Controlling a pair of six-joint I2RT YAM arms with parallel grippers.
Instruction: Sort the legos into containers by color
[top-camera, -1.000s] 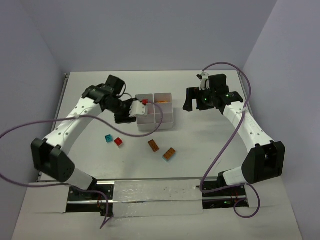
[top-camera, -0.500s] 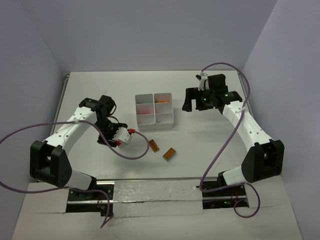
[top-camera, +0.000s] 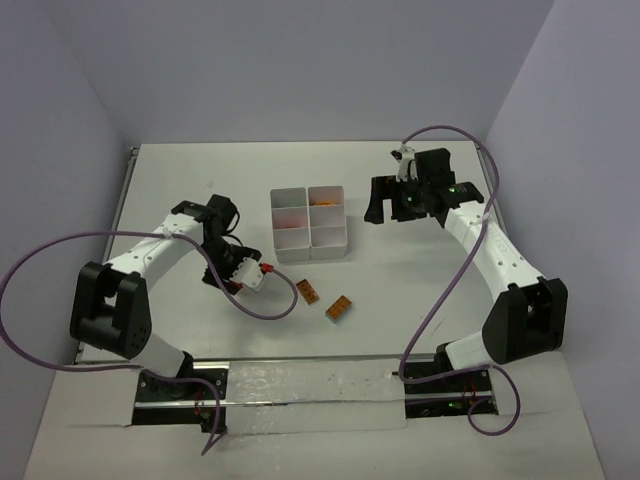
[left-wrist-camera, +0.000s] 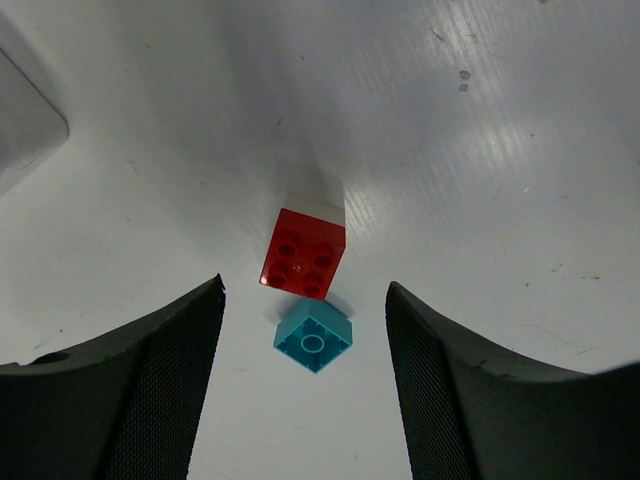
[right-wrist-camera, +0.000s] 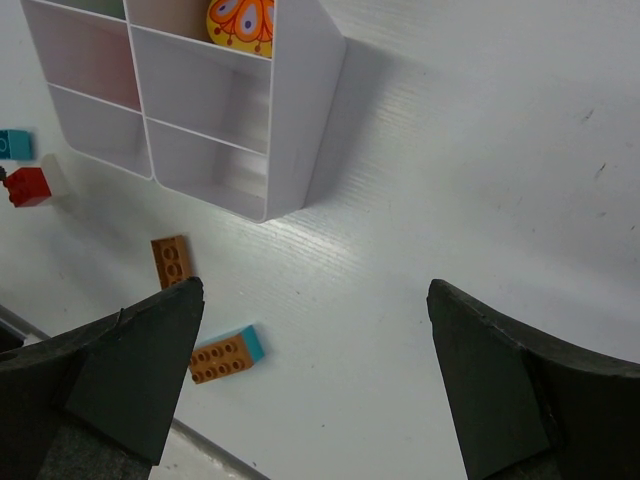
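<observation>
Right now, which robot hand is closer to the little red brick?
Left. The left gripper hangs directly over the red brick, which shows between its open fingers. The right gripper is far off, on the other side of the white tray.

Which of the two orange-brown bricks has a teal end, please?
The two-tone brick, farther from the tray; the plain brick nearer it is orange-brown throughout.
</observation>
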